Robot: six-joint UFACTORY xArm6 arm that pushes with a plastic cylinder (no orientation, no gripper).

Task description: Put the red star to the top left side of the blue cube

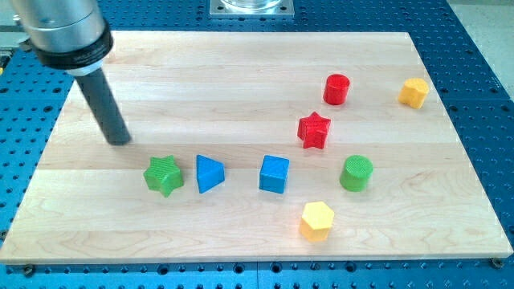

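Far off to the right of my tip [119,141] lies the red star [314,130], just up-right of the blue cube [274,173]; my tip, a bare rod, touches no block, nearest the green star [164,175].

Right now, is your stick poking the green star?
Apart. The camera view shows bare wood between my tip and the green star; my tip sits toward the view's upper left of it.
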